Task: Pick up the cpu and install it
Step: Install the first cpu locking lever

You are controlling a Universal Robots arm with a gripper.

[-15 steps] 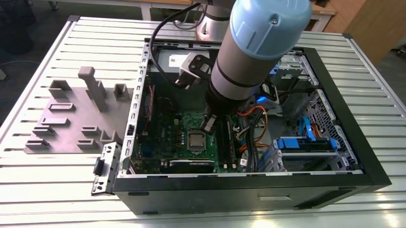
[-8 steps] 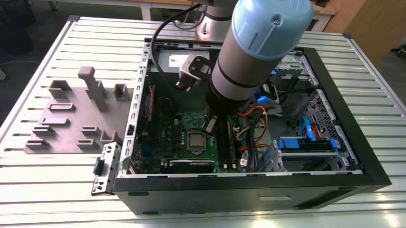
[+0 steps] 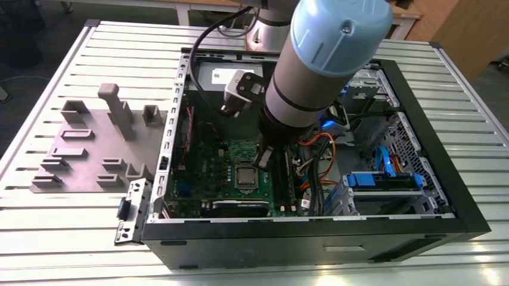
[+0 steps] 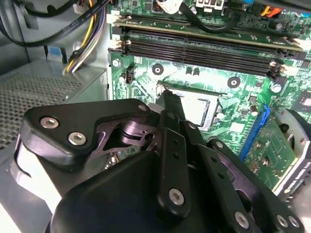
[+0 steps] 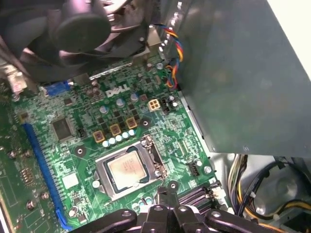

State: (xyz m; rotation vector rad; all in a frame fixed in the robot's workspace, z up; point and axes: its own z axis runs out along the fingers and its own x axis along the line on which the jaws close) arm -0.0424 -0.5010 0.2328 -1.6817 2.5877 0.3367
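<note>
One cpu (image 5: 126,169) already lies flat in the motherboard socket (image 5: 127,171), just ahead of the tool (image 5: 167,190), whose fingers are drawn together on nothing, so by my judgement most of the work is done.

- Exterior view: even, bright overhead light on the ribbed table (image 3: 64,238); the inside of the computer case (image 3: 413,232) sits in shade.
- The near arm (image 3: 334,47) is sharp — in focus.
- Second wrist view: the gripper (image 4: 167,99) body is dark, sharp; the motherboard (image 4: 214,73) is as sharp.
- First wrist view: dim at the fan (image 5: 82,29), mild glare on the cpu (image 5: 127,168).
</note>
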